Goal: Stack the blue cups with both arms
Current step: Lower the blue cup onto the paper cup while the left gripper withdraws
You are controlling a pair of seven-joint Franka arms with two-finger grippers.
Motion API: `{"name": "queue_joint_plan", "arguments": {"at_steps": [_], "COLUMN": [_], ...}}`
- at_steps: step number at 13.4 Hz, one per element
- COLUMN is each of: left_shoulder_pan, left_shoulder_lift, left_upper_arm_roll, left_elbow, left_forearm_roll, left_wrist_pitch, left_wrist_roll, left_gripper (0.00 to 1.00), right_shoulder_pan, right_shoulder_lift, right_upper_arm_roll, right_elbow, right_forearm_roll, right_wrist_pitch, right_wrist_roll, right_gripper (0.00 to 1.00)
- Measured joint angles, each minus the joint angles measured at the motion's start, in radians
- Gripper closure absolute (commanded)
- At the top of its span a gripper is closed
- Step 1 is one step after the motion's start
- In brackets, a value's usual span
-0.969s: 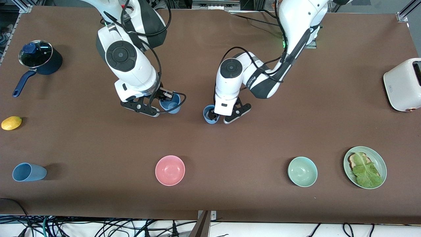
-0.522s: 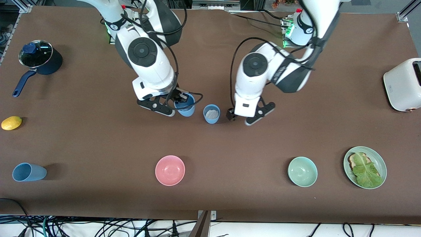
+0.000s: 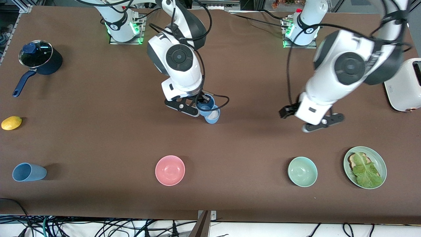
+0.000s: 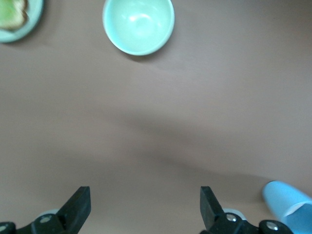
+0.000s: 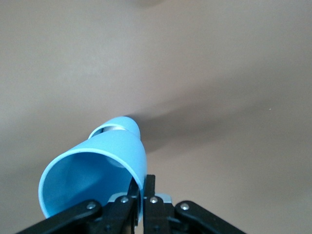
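Right tool clamped on a blue cup's rim — hung over the standing cup. Left tool spread wide, empty — above bare worktop.

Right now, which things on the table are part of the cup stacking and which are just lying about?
Job:
held cup in right gripper, over standing cup
lying cup
left gripper, open

Lying about:
saucepan
lemon
pink bowl
green bowl
plate
toaster
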Motion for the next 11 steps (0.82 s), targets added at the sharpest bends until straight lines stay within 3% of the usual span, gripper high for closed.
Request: {"name": "queue_joint_plan", "arguments": {"at_steps": [6, 11], "left_shoulder_pan": [0.177, 0.244], "left_shoulder_lift": [-0.008, -0.009], "left_upper_arm_roll": [0.005, 0.039], "left_elbow": [0.059, 0.087], "left_forearm_roll": [0.0, 0.0], "left_wrist_pitch": [-0.069, -0.071], "left_wrist_roll": [0.472, 0.747], "left_gripper": [0.01, 0.01], "right_shoulder_pan": [0.027, 0.027], "right_shoulder_lift": [0.026, 0.032], "right_upper_arm_roll": [-0.002, -0.004], "right_elbow": [0.001, 0.001], "right_forearm_roll": [-0.006, -0.007], "right_wrist_pitch": [0.026, 0.049], "right_wrist_roll": [0.007, 0.007], "right_gripper": [1.0, 1.0]}}
